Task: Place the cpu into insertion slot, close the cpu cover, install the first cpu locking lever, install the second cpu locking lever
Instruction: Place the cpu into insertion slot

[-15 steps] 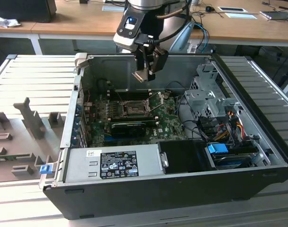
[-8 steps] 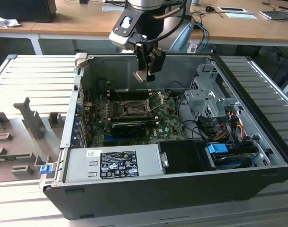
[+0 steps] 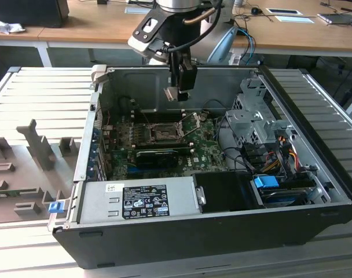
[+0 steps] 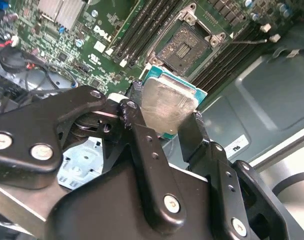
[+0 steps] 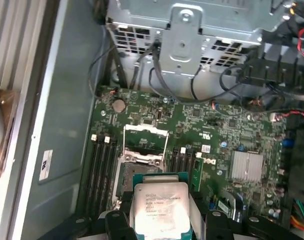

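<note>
My gripper (image 3: pixel 175 92) hangs inside the open computer case, shut on the cpu (image 3: pixel 171 94) and well above the motherboard. In both wrist views the cpu (image 4: pixel 168 105) (image 5: pixel 160 209) shows its silver-grey top, clamped at two opposite edges between black fingers (image 4: pixel 136 102). The insertion slot (image 3: pixel 162 134) (image 4: pixel 184 46) (image 5: pixel 136 172) lies bare below, a short way off from the chip. The cpu cover (image 5: pixel 145 131) stands swung open at the slot's far edge. Two thin locking levers (image 3: pixel 193 120) (image 4: pixel 248 40) stick up, unlatched.
Black memory slots (image 5: pixel 103 160) flank the socket. A long black card (image 3: pixel 161 153) lies in front of it. A metal drive cage (image 3: pixel 254 116) with cables fills the exterior view's right, and the power supply (image 3: pixel 144 200) sits along the case front. A grey fixture tray (image 3: pixel 31 156) rests outside.
</note>
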### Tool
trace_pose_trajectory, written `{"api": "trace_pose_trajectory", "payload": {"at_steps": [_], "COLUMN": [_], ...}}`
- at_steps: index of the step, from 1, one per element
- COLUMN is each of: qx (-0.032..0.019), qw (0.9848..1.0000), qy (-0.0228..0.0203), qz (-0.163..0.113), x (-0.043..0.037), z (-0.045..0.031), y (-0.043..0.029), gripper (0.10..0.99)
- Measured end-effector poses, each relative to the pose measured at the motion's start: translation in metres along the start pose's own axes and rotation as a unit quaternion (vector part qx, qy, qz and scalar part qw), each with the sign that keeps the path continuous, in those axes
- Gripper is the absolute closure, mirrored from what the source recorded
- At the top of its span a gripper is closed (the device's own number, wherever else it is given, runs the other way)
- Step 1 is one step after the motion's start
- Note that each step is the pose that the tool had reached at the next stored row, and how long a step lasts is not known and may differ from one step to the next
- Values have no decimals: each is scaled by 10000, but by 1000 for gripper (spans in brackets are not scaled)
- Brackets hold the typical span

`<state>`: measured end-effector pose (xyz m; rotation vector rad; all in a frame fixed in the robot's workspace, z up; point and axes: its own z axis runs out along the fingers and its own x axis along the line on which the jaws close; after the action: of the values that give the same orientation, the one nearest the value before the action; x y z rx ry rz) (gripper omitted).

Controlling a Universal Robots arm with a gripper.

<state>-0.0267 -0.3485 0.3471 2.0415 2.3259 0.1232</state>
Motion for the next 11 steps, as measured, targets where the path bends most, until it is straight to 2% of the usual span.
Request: {"api": "trace_pose_trajectory", "payload": {"at_steps": [7, 11], "qx": [-8, -14], "qw": [9992, 9973], "qy": [-34, -65], "qz": [390, 727], "x": [0, 0], "z": [5, 17], "y": [-1, -2], "gripper": [557, 557]}}
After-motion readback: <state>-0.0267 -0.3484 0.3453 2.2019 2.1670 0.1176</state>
